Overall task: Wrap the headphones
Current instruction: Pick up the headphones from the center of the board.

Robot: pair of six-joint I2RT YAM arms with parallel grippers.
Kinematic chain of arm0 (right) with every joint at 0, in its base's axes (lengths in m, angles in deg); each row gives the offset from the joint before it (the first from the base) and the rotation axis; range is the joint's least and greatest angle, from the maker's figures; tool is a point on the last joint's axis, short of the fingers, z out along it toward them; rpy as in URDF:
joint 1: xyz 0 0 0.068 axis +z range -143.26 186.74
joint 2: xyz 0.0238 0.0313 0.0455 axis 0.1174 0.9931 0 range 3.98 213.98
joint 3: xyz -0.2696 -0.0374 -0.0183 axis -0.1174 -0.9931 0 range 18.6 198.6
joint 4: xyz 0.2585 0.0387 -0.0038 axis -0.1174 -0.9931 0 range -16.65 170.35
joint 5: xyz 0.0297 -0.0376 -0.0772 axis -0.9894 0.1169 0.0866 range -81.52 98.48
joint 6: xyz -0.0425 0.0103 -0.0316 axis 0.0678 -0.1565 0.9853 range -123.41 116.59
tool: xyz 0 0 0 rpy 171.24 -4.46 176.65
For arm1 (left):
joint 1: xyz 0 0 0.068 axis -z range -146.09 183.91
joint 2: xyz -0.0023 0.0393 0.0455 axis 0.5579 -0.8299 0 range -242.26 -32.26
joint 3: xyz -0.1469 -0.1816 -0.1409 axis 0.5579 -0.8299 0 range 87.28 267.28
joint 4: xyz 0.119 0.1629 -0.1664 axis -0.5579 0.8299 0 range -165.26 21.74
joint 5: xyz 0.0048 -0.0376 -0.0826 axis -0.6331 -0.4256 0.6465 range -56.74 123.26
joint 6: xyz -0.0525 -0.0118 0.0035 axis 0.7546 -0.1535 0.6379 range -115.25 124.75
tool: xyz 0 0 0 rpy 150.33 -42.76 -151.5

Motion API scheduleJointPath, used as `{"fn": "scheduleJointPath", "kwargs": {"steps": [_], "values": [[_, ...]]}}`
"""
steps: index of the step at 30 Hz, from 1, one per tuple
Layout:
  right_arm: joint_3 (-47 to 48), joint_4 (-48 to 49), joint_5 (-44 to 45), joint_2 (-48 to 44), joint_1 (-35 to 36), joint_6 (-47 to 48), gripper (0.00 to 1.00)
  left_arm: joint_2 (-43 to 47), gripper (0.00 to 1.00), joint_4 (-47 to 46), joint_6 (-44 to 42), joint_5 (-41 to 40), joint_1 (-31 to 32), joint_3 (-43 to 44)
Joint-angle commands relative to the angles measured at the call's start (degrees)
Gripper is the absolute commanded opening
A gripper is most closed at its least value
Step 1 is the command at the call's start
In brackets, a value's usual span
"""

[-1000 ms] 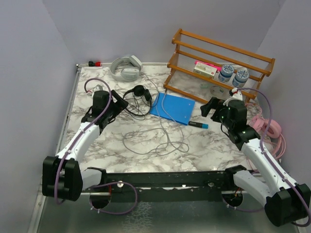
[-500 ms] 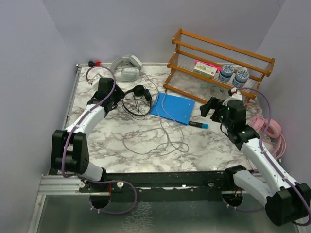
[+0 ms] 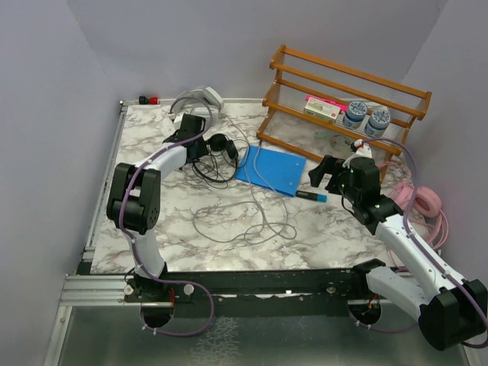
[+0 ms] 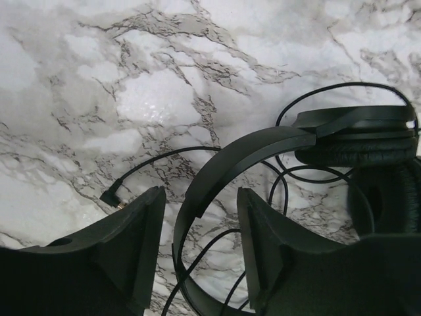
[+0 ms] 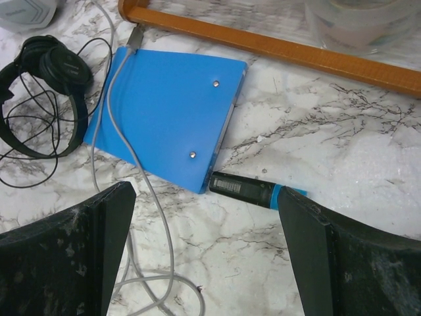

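The left pincer [image 4: 200, 220] stands half-wide, a finger on each side of the headband of the black headphones [image 4: 263, 141]. Marble shows in both gaps, which only its wrist view reveals. The right pincer [image 5: 204, 197] gapes wide above a blue folder [image 5: 171, 112] and a marker [image 5: 253, 189]. Only the overhead view shows the pink headphones [image 3: 427, 200], off to its right and back toward its base.

The left arm [image 3: 164, 158] stretches far forward, its left gripper [image 4: 199, 195] angled down, jaws partly apart; the right gripper [image 5: 204, 191] hovers, jaws spread wide.

no legible text, label on the black marker [image 5: 245, 187] too blurred, print on the jars [image 3: 354, 114] too small
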Motion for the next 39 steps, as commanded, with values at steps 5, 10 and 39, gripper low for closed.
{"fn": "scheduleJointPath", "kwargs": {"steps": [5, 10, 39], "values": [[1.24, -1.10, 0.95, 0.17, 0.37, 0.88, 0.99, -6.82, 0.00, 9.14, -2.19, -20.62, 4.10, 7.43], [2.32, -1.48, -1.95, 0.10, 0.41, 1.46, 0.99, -2.15, 0.00, 14.57, -3.56, -43.82, 12.14, 11.48], [10.04, 14.59, -42.71, -1.25, 0.41, 5.62, 0.97, 29.09, 0.00, 25.28, -26.13, -7.43, 33.99, 11.77]]}}
